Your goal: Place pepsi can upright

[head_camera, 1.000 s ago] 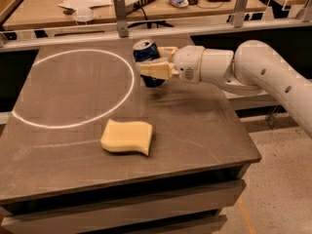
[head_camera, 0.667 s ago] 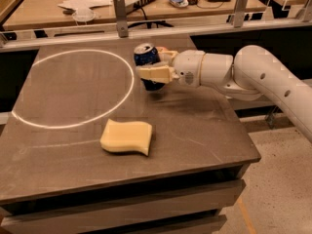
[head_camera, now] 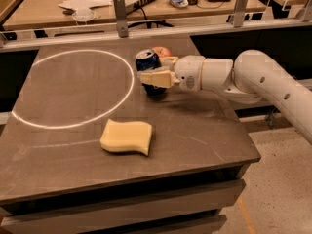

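No legible txt, brand, nr or sign anywhere. Pepsi can (head_camera: pixel 146 61): dark-blue side only, lettering not readable. Gripper (head_camera: pixel 153 69) at back-centre of table (head_camera: pixel 63 145), opening around can w/ one finger in front & one behind; no markings legible on it. Papers (head_camera: pixel 85 0) on far desk (head_camera: pixel 44 11): print too small to make out.
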You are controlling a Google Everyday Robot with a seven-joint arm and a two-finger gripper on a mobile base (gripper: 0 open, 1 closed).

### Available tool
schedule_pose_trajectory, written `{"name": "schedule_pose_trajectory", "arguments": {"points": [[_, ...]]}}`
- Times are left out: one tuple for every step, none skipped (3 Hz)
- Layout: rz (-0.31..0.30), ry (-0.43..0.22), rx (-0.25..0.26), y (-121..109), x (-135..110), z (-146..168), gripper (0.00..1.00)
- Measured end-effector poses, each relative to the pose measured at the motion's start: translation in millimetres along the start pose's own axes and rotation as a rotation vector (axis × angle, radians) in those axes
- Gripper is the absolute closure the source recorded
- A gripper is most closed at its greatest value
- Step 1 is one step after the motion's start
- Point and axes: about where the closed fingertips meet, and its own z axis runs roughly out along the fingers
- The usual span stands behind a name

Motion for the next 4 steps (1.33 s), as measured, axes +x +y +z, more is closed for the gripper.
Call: {"name": "schedule_pose_trajectory", "arguments": {"points": [[0.010, 0.015, -0.001, 1.7, 5.7, 0.1, 0.20], [0.022, 0.026, 0.005, 4.6, 12.3, -3.7, 0.00], [0.033, 0.038, 0.018, 6.9, 17.9, -10.7, 0.00], [0.015, 0.108, 0.075, 1.9, 21.9, -35.8, 0.00]]}}
